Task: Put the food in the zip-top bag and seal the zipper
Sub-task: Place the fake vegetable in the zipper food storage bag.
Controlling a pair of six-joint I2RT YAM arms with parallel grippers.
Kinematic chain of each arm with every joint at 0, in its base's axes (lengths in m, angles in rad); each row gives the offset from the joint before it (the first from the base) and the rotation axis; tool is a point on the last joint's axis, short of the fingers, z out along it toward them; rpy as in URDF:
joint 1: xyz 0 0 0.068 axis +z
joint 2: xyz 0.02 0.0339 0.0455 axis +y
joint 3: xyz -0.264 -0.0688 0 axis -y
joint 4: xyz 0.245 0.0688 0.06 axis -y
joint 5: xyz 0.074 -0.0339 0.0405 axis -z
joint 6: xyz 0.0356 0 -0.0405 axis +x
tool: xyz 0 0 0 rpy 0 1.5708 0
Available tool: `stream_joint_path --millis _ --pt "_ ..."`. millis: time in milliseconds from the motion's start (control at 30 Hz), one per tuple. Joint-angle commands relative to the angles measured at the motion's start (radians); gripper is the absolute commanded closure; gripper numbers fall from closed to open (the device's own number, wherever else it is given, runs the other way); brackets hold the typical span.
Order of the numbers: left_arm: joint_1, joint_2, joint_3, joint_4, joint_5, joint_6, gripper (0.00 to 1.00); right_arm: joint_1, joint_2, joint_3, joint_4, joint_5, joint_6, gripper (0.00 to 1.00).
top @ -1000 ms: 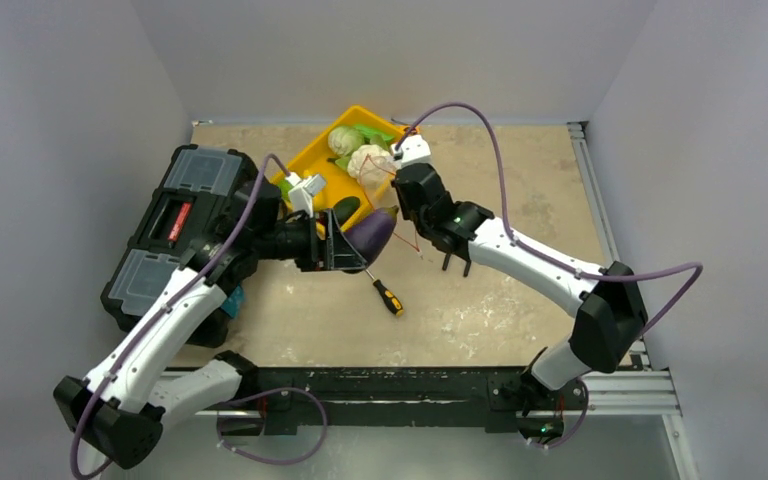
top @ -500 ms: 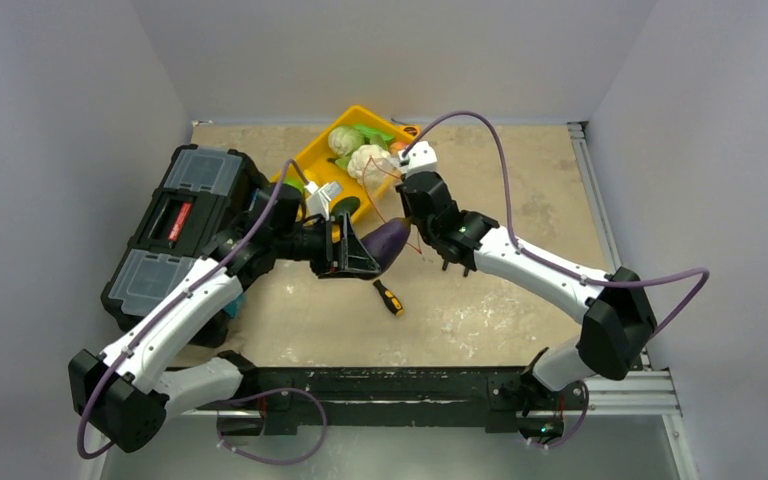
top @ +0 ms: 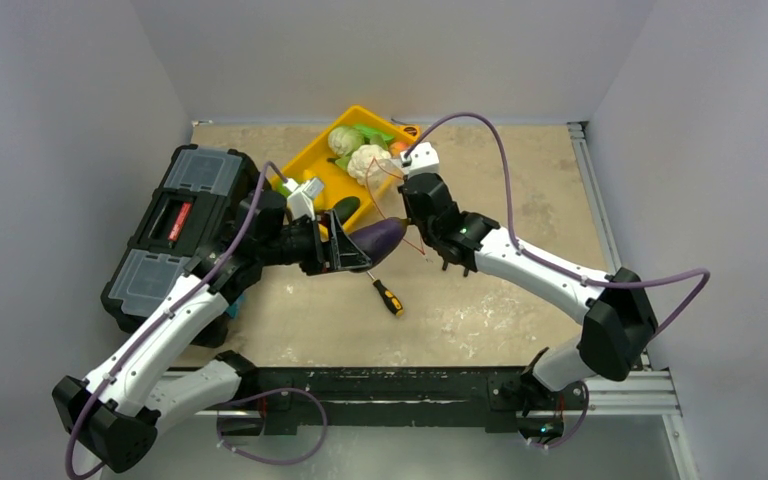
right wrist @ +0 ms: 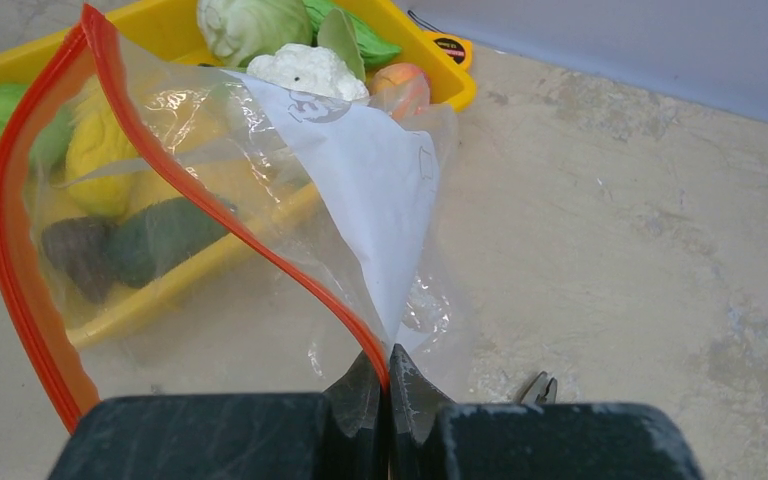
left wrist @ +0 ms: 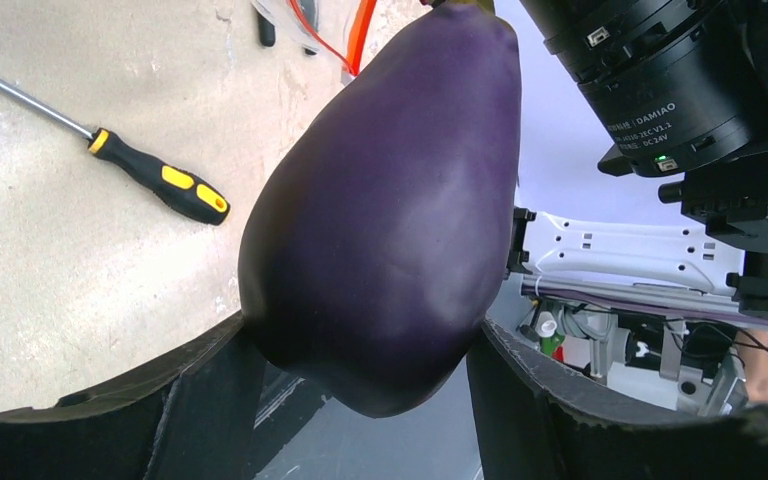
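Left arm [top: 175, 320]: elbow drawn back toward 7 o'clock since half a second ago; eggplant [top: 380, 237] barely shifted.
Left gripper [top: 345, 245]: clamped on the eggplant's fat end.
Eggplant: aloft, long axis 8–2 o'clock, narrow end toward 2, near bag [right wrist: 360, 170].
Right gripper [right wrist: 388, 385]: pinching zipper [right wrist: 250, 240]; bag mouth gapes at tray's [top: 310, 155] 5 o'clock edge.

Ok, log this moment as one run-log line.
left gripper shut on eggplant | right gripper shut on zip-top bag rim | mouth open | eggplant outside bag | zipper unsealed
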State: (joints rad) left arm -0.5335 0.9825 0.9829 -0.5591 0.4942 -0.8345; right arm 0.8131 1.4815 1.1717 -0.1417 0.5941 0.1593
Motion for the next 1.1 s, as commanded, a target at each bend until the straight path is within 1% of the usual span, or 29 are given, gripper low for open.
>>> stream_joint_path --millis 0,100,167,300,400,500,767,933,1067 --pt "0.015 -0.001 -0.021 0.033 -0.129 -0.017 1.00 0.009 0.002 0.057 -0.025 0.020 0.043 1.00" --pt "0.015 -0.032 -0.027 0.029 -0.157 -0.009 1.00 0.009 0.024 0.079 -0.049 0.055 0.043 1.00" --pt "0.015 -0.040 -0.026 0.023 -0.173 0.001 1.00 0.009 0.020 0.074 -0.045 0.030 0.040 1.00" --pt "0.016 -0.021 -0.020 0.051 -0.153 0.011 1.00 0.008 0.010 0.068 -0.021 -0.022 0.048 1.00" --pt "0.016 -0.023 -0.023 0.056 -0.154 0.009 1.00 -0.008 0.033 0.092 -0.063 0.082 0.060 1.00" --pt "0.015 -0.041 -0.033 0.046 -0.166 0.024 1.00 -0.035 0.039 0.102 -0.098 0.104 0.060 1.00" --pt "0.016 -0.041 -0.027 0.054 -0.173 0.024 1.00 -0.031 0.009 0.061 -0.055 -0.015 0.035 1.00" --pt "0.015 -0.001 0.003 0.056 -0.171 0.003 1.00 -0.026 -0.012 0.050 -0.038 -0.071 0.035 1.00" --pt "0.016 0.069 0.041 0.045 -0.164 -0.042 1.00 -0.015 -0.032 0.030 -0.020 -0.127 0.052 1.00"
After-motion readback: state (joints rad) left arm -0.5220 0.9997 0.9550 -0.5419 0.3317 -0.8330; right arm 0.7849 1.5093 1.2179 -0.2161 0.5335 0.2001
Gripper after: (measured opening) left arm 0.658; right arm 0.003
